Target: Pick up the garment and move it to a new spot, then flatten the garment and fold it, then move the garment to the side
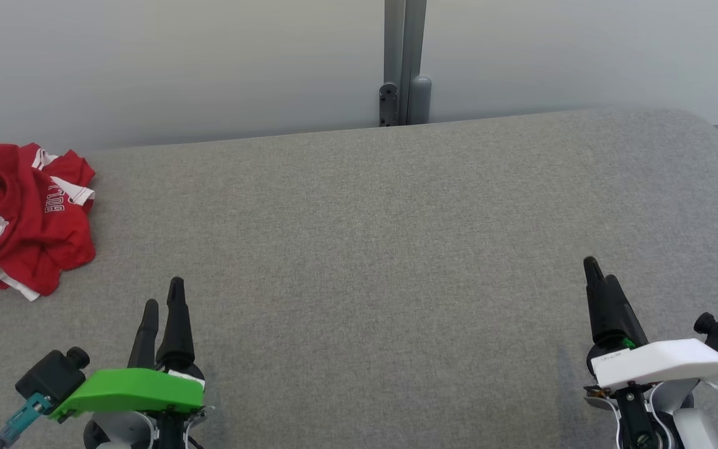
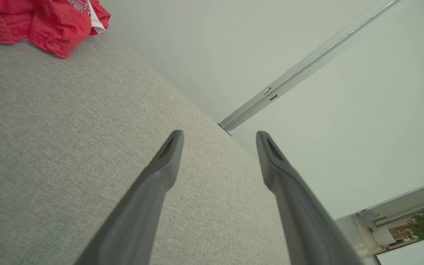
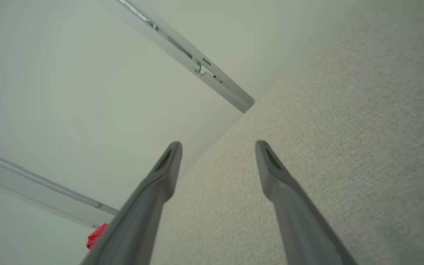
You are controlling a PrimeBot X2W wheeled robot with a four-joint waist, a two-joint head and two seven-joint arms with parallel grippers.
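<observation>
1. Red garment (image 1: 22, 215) (image 2: 46, 22) with white trim, crumpled in a heap on the grey fabric surface (image 1: 365, 249). Well ahead and to the left of the left pincer (image 1: 163, 294) (image 2: 220, 136), touching neither finger.
2. White block lettering (image 1: 60, 202) on the cloth, turned sideways and creased, not readable.
3. Left pincer, under a green cover (image 1: 134, 390): spread wide, gripping nothing.
4. Right pincer (image 1: 601, 269) (image 3: 218, 145), under a white cover (image 1: 658, 362): spread wide, empty. Small printed label (image 1: 608, 357) on the cover, too small to read.
5. From the right wrist, a scrap of the red garment (image 3: 96, 235) far off past the left-hand finger.
</observation>
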